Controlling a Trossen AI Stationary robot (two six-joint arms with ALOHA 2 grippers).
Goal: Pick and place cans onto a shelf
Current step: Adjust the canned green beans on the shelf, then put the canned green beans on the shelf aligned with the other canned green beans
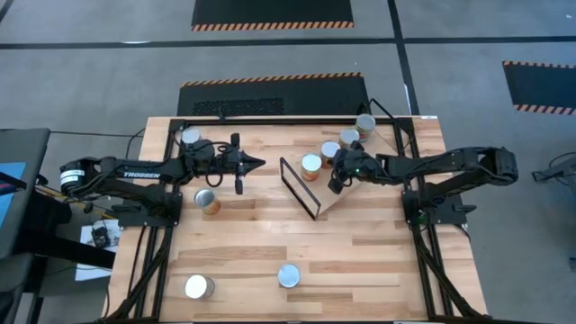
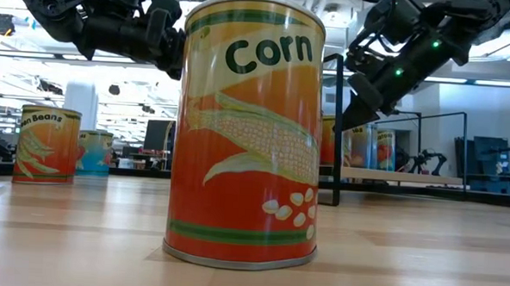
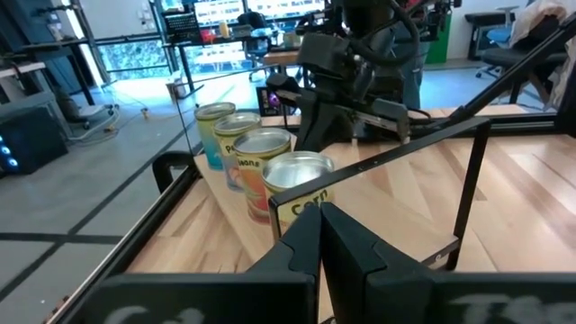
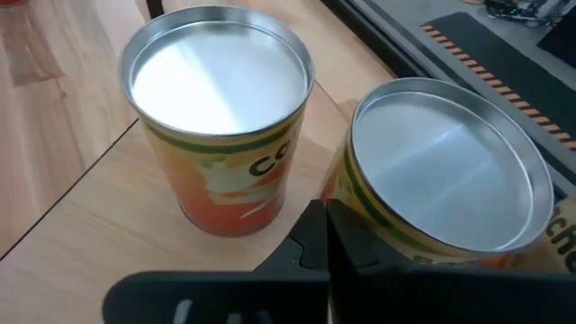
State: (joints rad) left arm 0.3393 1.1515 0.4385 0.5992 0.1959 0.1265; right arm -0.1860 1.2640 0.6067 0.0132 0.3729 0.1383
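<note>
Several cans stand in a row on the light-wood shelf (image 1: 335, 202), behind its black wire frame (image 1: 300, 187); the nearest are a corn can (image 4: 219, 117) and a second can (image 4: 445, 171). My right gripper (image 4: 319, 220) is shut, slanting down, its tips low between those two cans. My left gripper (image 1: 256, 164) is shut and held level above the table left of the frame, touching nothing. Loose cans stand upright on the table: one at the far left (image 1: 191, 137), one below the left arm (image 1: 206, 200), and two near the front edge (image 1: 199, 287) (image 1: 288, 275). My right gripper's shut fingers (image 4: 351, 247) reach in between the corn can and the second can on the shelf, slanting down from the table's right. The fingers themselves hide the spot beside the second can's side (image 4: 346, 193), so I cannot tell whether they touch it.
The wire frame (image 3: 468, 180) stands upright between my two grippers. A corn can (image 2: 245, 134) fills the low view's middle, with two more cans (image 2: 46, 144) (image 2: 92, 151) behind at its left. Bare tabletop (image 1: 360, 261) lies toward the front right.
</note>
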